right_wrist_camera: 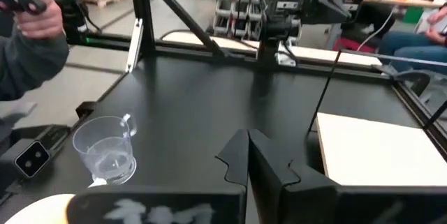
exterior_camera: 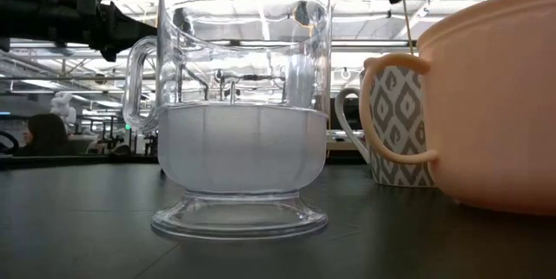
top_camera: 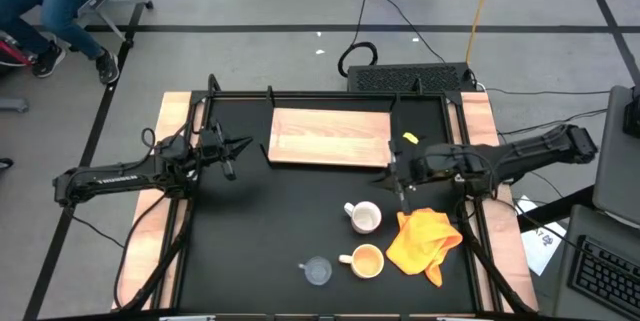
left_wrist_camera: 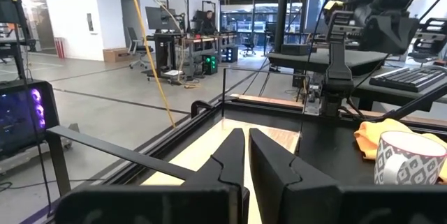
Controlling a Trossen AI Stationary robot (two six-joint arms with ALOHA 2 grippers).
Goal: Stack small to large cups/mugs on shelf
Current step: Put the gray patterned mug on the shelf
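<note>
Shelf [top_camera: 330,138]: bare, landmark. White mug [top_camera: 364,217], orange mug [top_camera: 366,260], glass cup [top_camera: 317,272]: on table, well clear of shelf. Left gripper [top_camera: 243,145], right gripper [top_camera: 388,175]: beside shelf's ends, fingers closed, empty. Advice: open right fingers wide first, descend squarely over the orange mug's rim.

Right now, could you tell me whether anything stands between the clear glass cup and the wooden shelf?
Nothing visible does: bare black tabletop lies between the clear glass cup and the wooden shelf; the white mug stands off to one side.
</note>
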